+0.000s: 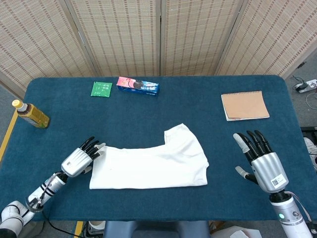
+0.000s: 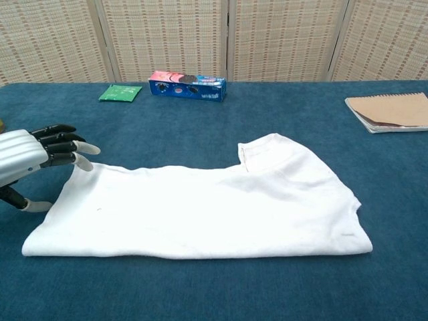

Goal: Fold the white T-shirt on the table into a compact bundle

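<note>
- The white T-shirt (image 1: pixel 151 165) lies flat near the front middle of the blue worktop (image 1: pixel 198 106), already doubled into a long band, with one sleeve or shoulder part jutting up at its right end.
- The left hand (image 1: pixel 79 159) sits at the shirt's left end, fingers (image 2: pixel 63 144) spread and holding nothing; the fingertips are at the cloth's edge, but the views do not settle whether they touch it.
- The right hand (image 1: pixel 260 161) is raised, fingers spread and empty, well apart from the shirt's right end.
- Judged from this, the step in hand is taking hold of the left end for the next fold.
- The next move calls for the left hand to pinch both layers at that edge, lift, and carry them rightward over the band.
- A bottle (image 1: pixel 30 114), green packet (image 1: pixel 101 89), biscuit box (image 1: pixel 137 86) and notebook (image 1: pixel 244 105) lie clear of the shirt.
</note>
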`<state>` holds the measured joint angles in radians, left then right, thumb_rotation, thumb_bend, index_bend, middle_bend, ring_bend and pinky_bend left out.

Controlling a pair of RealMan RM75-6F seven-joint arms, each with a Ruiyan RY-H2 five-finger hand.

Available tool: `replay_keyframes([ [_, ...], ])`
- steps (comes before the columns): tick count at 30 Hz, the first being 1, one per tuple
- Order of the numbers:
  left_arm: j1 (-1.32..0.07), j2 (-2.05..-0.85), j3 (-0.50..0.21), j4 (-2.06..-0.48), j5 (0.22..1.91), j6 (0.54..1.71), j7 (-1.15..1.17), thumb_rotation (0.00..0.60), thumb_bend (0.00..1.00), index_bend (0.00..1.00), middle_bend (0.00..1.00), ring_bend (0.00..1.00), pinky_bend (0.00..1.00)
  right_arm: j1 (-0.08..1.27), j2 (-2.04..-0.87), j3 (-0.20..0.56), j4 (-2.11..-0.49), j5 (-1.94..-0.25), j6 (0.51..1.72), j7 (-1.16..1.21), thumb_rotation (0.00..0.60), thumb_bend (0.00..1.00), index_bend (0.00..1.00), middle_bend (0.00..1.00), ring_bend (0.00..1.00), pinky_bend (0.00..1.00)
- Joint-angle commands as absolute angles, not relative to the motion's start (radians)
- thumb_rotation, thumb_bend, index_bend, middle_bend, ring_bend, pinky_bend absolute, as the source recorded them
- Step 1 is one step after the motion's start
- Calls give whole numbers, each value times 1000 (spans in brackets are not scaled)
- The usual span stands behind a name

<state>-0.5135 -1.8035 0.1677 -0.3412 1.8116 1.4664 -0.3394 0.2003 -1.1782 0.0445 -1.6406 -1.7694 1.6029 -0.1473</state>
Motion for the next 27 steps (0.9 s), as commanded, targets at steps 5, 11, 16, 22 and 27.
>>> replay_keyframes([
  [5, -522, -1817, 167, -349, 1804, 1474, -346, 600, 133, 316, 141, 101, 4, 192, -1175, 45, -1640, -1768, 1608, -144, 600, 106, 0, 141, 51, 58],
  [11, -530, -1826, 164, -361, 1793, 1460, -349, 600, 132, 328, 141, 101, 4, 186, -1173, 50, -1639, -1769, 1619, -138, 600, 106, 0, 141, 50, 58],
  [16, -535, -1825, 160, -376, 1785, 1458, -358, 600, 132, 369, 141, 101, 4, 179, -1171, 51, -1635, -1769, 1627, -130, 600, 106, 0, 142, 51, 58],
  [22, -536, -1814, 165, -406, 1782, 1450, -376, 600, 236, 495, 159, 101, 4, 176, -1174, 55, -1629, -1770, 1631, -122, 600, 106, 0, 146, 50, 58],
  [27, -537, -1810, 165, -428, 1778, 1449, -381, 600, 352, 585, 164, 102, 4, 175, -1176, 56, -1626, -1769, 1629, -120, 600, 106, 0, 146, 50, 58],
])
